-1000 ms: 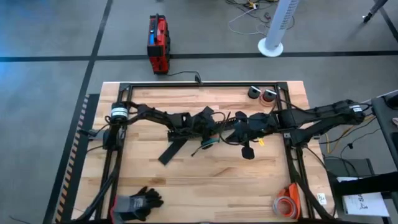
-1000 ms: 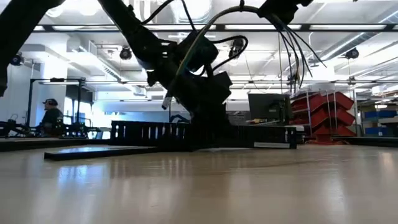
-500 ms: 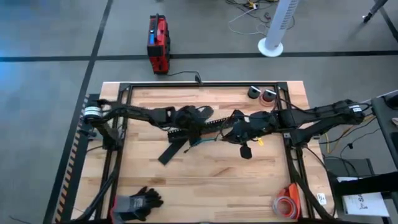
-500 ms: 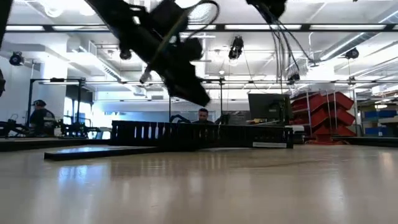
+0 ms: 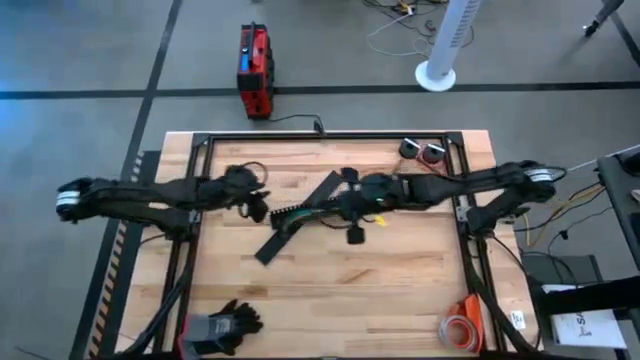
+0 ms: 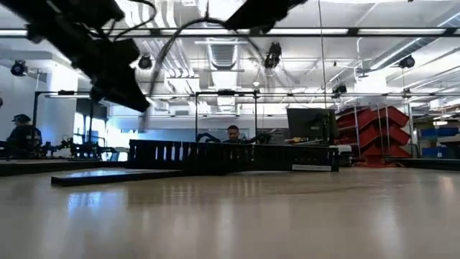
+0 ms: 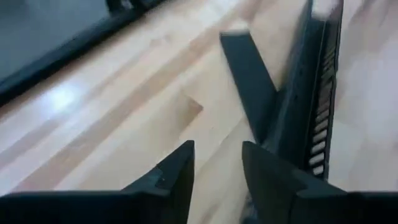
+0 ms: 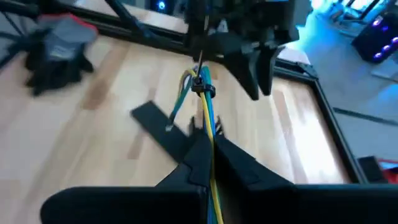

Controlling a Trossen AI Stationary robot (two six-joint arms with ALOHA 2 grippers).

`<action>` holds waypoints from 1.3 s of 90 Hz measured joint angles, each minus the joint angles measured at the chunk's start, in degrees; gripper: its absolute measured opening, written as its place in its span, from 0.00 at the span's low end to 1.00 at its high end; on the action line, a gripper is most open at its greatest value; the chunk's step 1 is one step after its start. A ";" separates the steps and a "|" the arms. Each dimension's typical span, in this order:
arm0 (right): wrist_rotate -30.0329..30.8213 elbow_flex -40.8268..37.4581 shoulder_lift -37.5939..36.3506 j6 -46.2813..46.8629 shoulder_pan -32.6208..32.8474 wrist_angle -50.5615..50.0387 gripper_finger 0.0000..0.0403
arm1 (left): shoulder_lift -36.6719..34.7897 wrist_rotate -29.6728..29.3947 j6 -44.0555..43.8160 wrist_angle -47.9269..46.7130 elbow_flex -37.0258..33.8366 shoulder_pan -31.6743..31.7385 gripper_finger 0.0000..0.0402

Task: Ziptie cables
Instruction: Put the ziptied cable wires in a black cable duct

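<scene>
Cables (image 8: 205, 102) sit pinched between the right gripper's (image 8: 208, 146) closed fingers, green, yellow and blue strands running up and out from the tips, held above the middle of the wooden table (image 5: 330, 290). Just beside them lies the black slotted strip (image 5: 300, 212), with a flat black bar (image 5: 278, 243) below it. Left gripper (image 7: 217, 155) hovers over bare wood at the table's left side, fingers a narrow gap apart, holding nothing.

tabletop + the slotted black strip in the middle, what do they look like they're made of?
Tabletop: looks like wood, butcher-block style, with pale joined planks, visible grain and a soft sheen in the low view.
Slotted strip: probably moulded plastic, matte black with regular comb teeth; painted metal can't be excluded.
</scene>
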 joint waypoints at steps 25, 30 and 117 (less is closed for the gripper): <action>0.75 13.48 11.26 -3.10 -4.20 -17.22 0.00 | -9.57 1.11 -2.85 1.78 -6.93 0.00 0.21; 1.67 14.22 12.47 -3.32 -4.99 -21.41 0.00 | -9.93 1.46 -3.04 1.58 -7.64 0.00 0.19; 4.35 14.17 24.93 -0.88 -11.79 -42.70 0.00 | -3.90 3.12 3.34 8.64 -4.70 -0.07 0.16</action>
